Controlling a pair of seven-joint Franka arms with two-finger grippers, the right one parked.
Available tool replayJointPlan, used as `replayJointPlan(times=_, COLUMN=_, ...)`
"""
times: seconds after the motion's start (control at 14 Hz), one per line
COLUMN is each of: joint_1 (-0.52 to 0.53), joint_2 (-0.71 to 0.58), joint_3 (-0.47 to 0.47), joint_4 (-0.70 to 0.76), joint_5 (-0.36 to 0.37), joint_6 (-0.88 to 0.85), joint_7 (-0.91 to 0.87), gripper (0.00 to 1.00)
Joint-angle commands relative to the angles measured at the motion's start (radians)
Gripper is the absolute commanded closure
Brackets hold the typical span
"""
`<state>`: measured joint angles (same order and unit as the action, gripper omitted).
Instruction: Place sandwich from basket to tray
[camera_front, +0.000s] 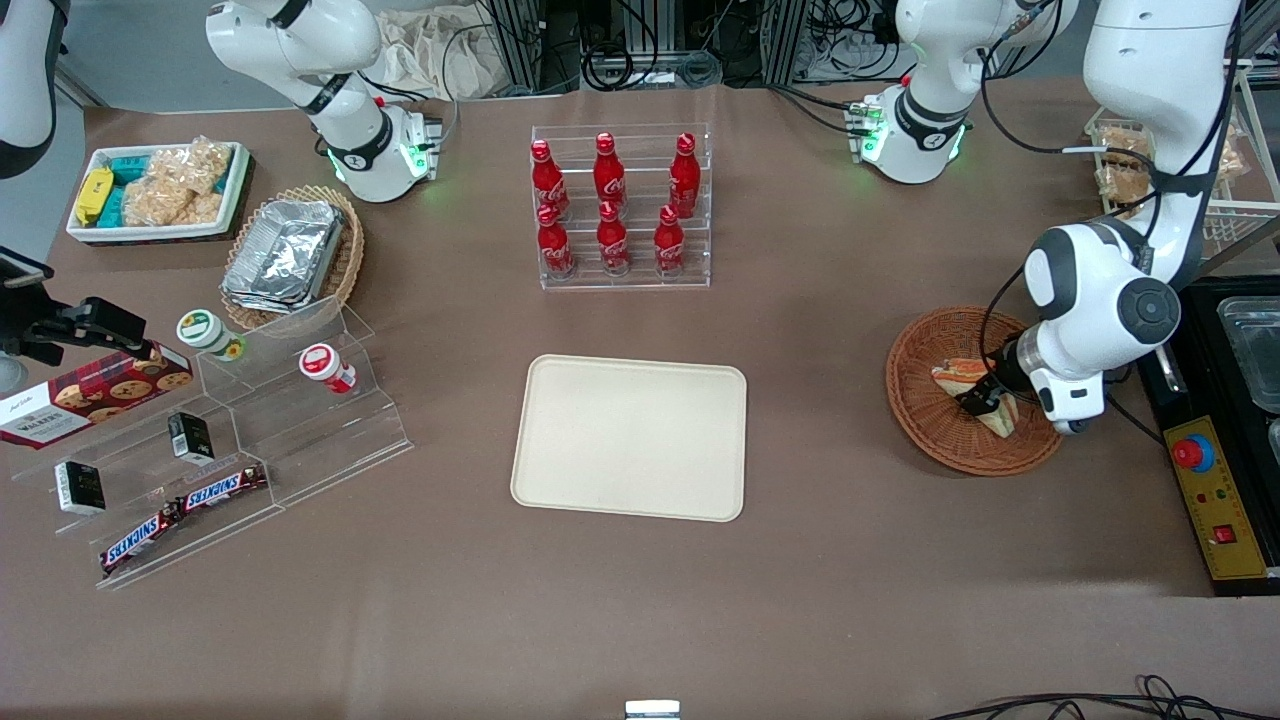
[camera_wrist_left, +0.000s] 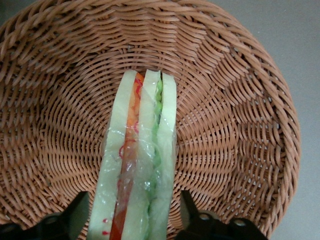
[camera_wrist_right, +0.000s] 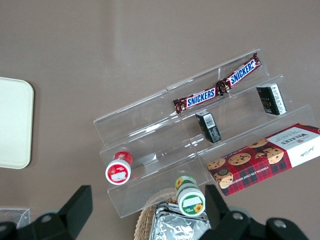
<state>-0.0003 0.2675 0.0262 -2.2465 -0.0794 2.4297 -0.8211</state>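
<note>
The sandwich (camera_front: 962, 376), a clear-wrapped wedge with pale bread and orange and green layers, lies in the round reddish-brown wicker basket (camera_front: 920, 420) toward the working arm's end of the table. My left gripper (camera_front: 985, 400) is down in the basket, open, with one finger on each side of the sandwich. In the left wrist view the sandwich (camera_wrist_left: 140, 165) stands on edge between the two black fingers (camera_wrist_left: 190, 210), with a small gap at one of them, over the basket floor (camera_wrist_left: 60, 125). The cream tray (camera_front: 630, 437) lies bare in the middle of the table.
A clear rack of red cola bottles (camera_front: 620, 205) stands farther from the camera than the tray. A black control box (camera_front: 1215, 500) sits beside the basket at the table's end. An acrylic stand with snacks (camera_front: 230, 440), a tan basket with foil containers (camera_front: 290, 255) and a white bin (camera_front: 155, 190) lie toward the parked arm's end.
</note>
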Motion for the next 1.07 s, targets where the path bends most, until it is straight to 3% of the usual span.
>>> replayJointPlan(times=0.0, joint_1=-0.006, joint_2=-0.016, joint_3=0.001, joint_4=0.005, joint_5=0.026, joint_6=-0.003, joint_7=-0.007, gripper=1.0)
replayJointPlan(times=0.14, joint_1=-0.004, joint_2=-0.074, joint_3=0.0, joint_4=0.021, joint_5=0.026, joint_6=-0.067, joint_7=0.005, gripper=1.0)
replayJointPlan(times=0.29, joint_1=-0.013, joint_2=-0.144, joint_3=-0.005, joint_4=0.108, joint_5=0.024, joint_6=-0.247, joint_7=0.063, gripper=1.0)
replayJointPlan(times=0.57, joint_1=-0.029, joint_2=-0.163, joint_3=-0.141, joint_4=0.309, joint_5=0.01, joint_6=-0.501, joint_7=0.083, gripper=1.0)
replayJointPlan(times=1.0, joint_1=-0.03, joint_2=-0.136, joint_3=-0.42, joint_4=0.323, joint_5=0.027, joint_6=-0.427, joint_7=-0.012, gripper=1.0)
